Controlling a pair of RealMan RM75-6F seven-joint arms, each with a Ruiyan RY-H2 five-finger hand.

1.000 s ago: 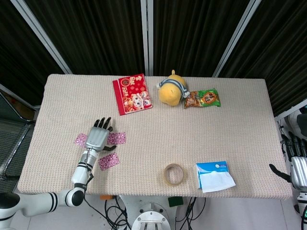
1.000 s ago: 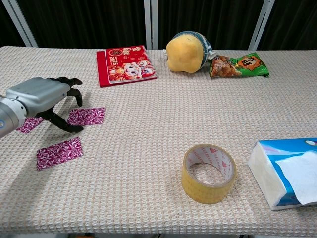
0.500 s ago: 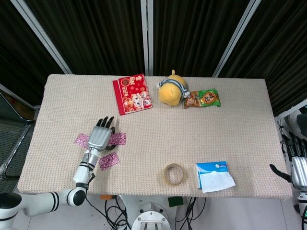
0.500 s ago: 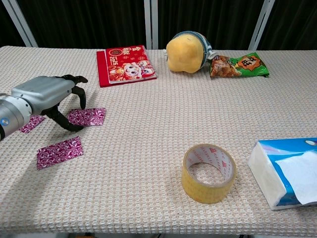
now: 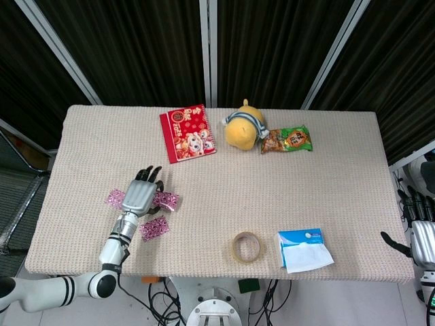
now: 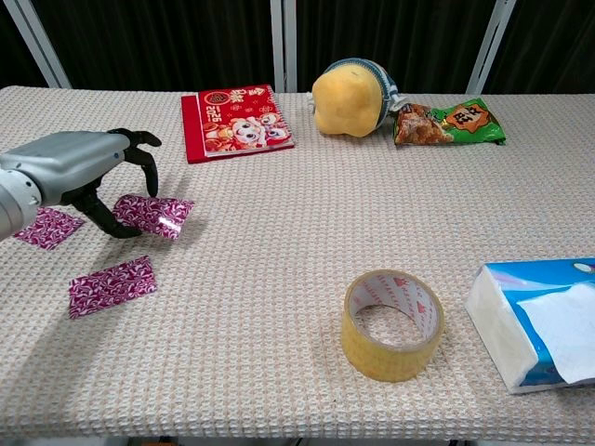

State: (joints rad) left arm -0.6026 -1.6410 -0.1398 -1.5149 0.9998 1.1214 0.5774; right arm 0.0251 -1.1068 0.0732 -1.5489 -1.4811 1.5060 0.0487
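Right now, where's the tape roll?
In both views the tape roll stands near the table's front edge, right of centre, just left of the tissue pack.

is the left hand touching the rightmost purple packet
Touching. In the chest view the left hand pinches the rightmost purple packet, one edge lifted off the table.

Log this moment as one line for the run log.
left hand: pinching rightmost purple packet, one edge raised | two other purple packets flat on table | right hand: off table edge, holding nothing
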